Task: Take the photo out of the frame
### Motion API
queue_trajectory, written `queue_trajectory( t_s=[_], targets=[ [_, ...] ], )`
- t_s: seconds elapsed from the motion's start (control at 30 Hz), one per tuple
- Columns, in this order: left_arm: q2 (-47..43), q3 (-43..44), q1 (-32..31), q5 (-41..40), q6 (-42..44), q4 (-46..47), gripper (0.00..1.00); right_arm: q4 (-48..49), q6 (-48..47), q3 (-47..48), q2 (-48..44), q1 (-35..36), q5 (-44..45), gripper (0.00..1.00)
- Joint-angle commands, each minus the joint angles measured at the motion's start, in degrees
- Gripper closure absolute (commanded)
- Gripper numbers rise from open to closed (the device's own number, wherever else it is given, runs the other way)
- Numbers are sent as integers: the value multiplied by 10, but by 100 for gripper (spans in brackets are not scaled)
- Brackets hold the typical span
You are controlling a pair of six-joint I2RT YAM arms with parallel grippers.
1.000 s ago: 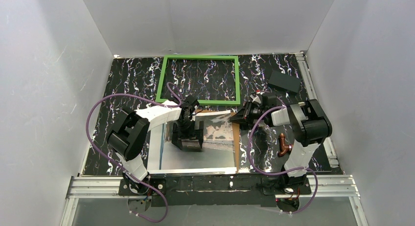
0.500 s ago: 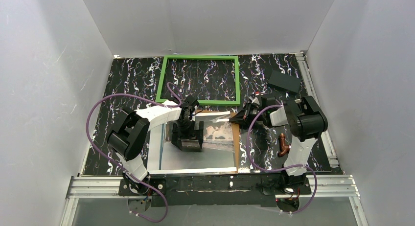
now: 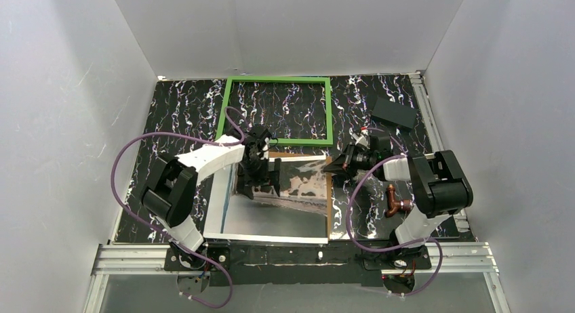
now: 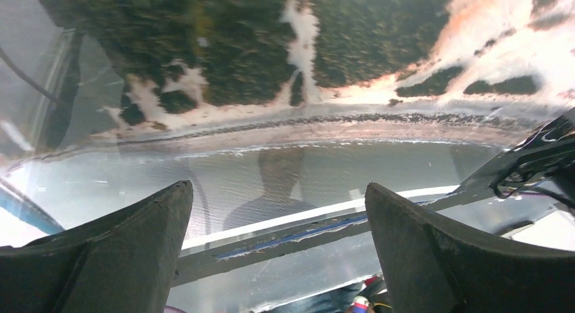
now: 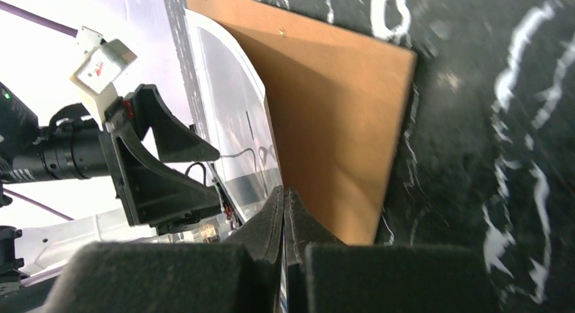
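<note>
Top external view: the frame (image 3: 278,78) lies flat at the far side of the counter (image 3: 183,116), with only marbled counter showing inside its green border. The photo (image 3: 298,184) lies outside it, nearer my bases, on the brown backing panel (image 5: 332,123), whose right edge sticks out beside it. My left tool (image 3: 260,188) is spread wide over the photo's far half. My right tool (image 5: 283,191) is pressed together at the photo's right edge, where the sheet curls up off the panel. I cannot tell whether the sheet is nipped between the fingers.
</note>
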Motion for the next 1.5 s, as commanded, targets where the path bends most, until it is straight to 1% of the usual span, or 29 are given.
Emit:
queue_trajectory(
  t_s=[0.0, 0.07, 0.17, 0.43, 0.53, 0.67, 0.77, 0.87, 0.93, 1.03, 1.07, 1.13, 1.23, 1.33, 1.4, 1.47],
  targets=[
    [-1, -5, 38, 23, -17, -65, 0, -50, -24, -22, -41, -17, 27, 99],
    [4, -9, 52, 36, -25, -60, 0, -76, -36, -25, -59, -27, 43, 99],
    [10, -13, 65, 44, -29, -54, 0, -141, -66, -14, -89, -29, 75, 99],
    [18, -21, 80, 35, -35, -51, 0, -166, -58, 2, -135, -29, 67, 99],
    [20, -30, 91, 28, -38, -52, 0, -197, -72, 15, -158, -27, 81, 99],
    [-8, -47, 101, 14, -36, -45, 0, -208, -65, 30, -182, -8, 69, 99],
    [-41, -43, 101, 13, -29, -47, 0, -236, -67, 50, -207, 19, 90, 99],
    [-61, -39, 101, 19, -27, -54, 0, -248, -65, 48, -230, 18, 111, 99],
    [-64, -42, 101, 21, -27, -54, 0, -242, -69, 36, -218, 7, 116, 99],
    [-55, -47, 101, 24, -30, -50, 0, -197, -64, 17, -165, -21, 82, 99],
    [-51, -46, 101, 28, -31, -50, 0, -198, -63, 18, -156, -24, 78, 99],
    [-52, -47, 101, 34, -34, -48, 0, -215, -64, 27, -166, -22, 80, 99],
    [-60, -46, 101, 30, -34, -46, 0, -254, -66, 53, -224, -8, 92, 99],
    [-61, -41, 101, 28, -32, -49, 0, -298, -81, 59, -264, -12, 111, 99],
    [-56, -41, 101, 28, -33, -48, 0, -299, -90, 49, -254, -23, 106, 99],
    [-48, -42, 101, 30, -37, -44, 0, -275, -90, 31, -225, -36, 81, 99]
  ],
)
